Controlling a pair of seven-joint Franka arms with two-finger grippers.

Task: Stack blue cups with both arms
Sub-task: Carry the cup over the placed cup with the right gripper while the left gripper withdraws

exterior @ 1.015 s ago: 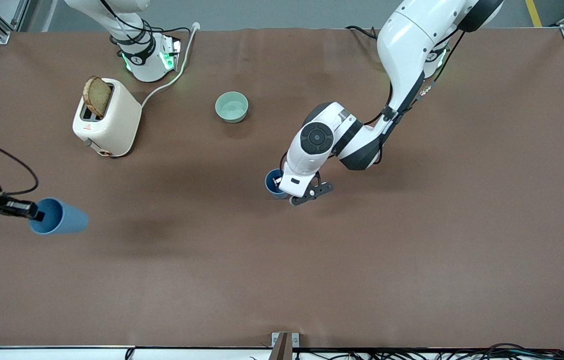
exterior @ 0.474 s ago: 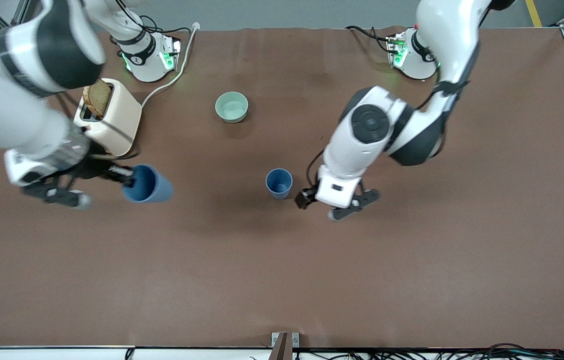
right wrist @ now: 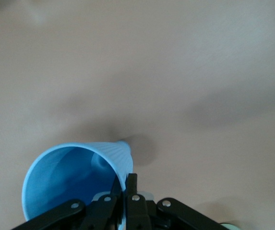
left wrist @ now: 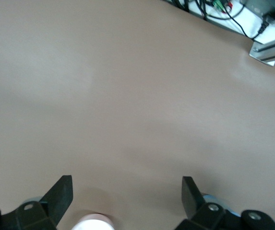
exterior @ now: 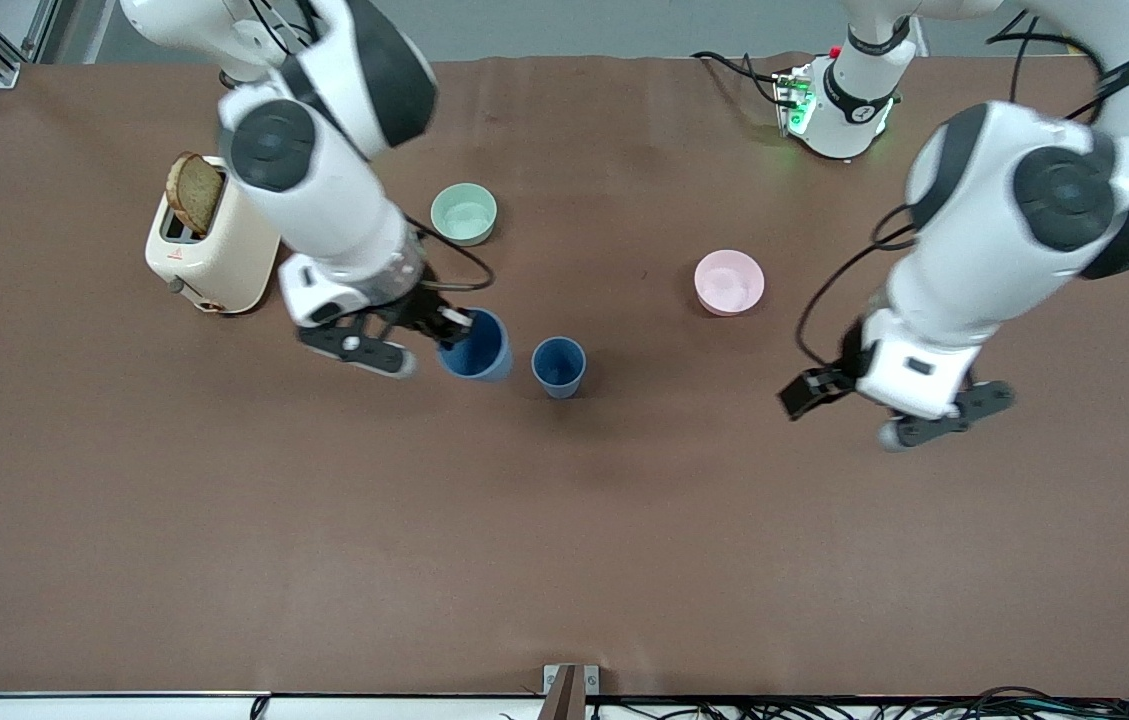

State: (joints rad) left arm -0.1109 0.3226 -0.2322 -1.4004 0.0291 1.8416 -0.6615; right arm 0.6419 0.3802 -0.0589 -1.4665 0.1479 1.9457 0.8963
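One blue cup [exterior: 558, 366] stands upright and alone in the middle of the table. My right gripper [exterior: 452, 327] is shut on the rim of the second blue cup [exterior: 477, 347] and holds it tilted in the air, right beside the standing one on the right arm's side. In the right wrist view the held cup [right wrist: 75, 179] shows its open mouth, with the fingers [right wrist: 131, 191] pinching its wall. My left gripper [exterior: 849, 410] is open and empty over bare table toward the left arm's end; the left wrist view shows its fingertips [left wrist: 60, 194] wide apart.
A mint-green bowl [exterior: 464, 214] sits farther from the front camera than the cups. A pink bowl [exterior: 729, 282] sits between the standing cup and the left arm. A cream toaster [exterior: 214, 238] with a slice of bread stands toward the right arm's end.
My right gripper has carried its blue cup from the right arm's end to beside the standing cup. My left gripper has pulled away toward the left arm's end, uncovering the pink bowl.
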